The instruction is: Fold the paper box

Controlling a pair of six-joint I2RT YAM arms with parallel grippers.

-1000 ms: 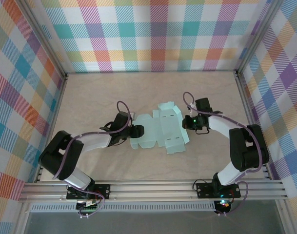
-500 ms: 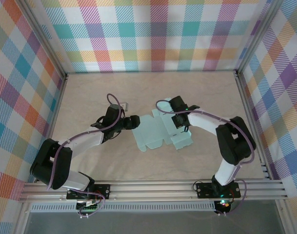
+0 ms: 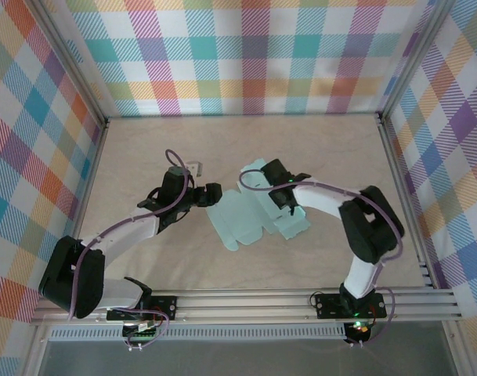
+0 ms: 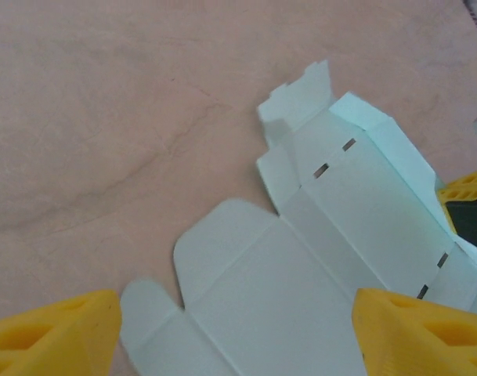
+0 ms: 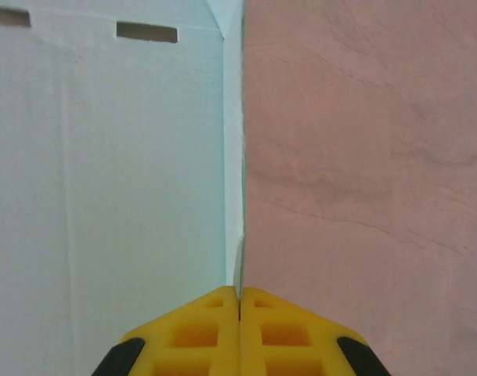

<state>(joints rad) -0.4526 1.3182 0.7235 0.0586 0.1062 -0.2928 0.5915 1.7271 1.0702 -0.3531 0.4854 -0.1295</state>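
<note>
I see the paper box (image 3: 250,215) unfolded on the table (image 3: 340,149) near its middle — right gripper (image 5: 239,301) pinched tight on one edge, left gripper (image 4: 238,329) spread wide at its rounded-flap end

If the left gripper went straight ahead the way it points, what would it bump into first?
Probably the paper box. The left gripper is open and aims at the mint card's near flaps, which lie just ahead between its fingers; exact depth is unclear.
</note>
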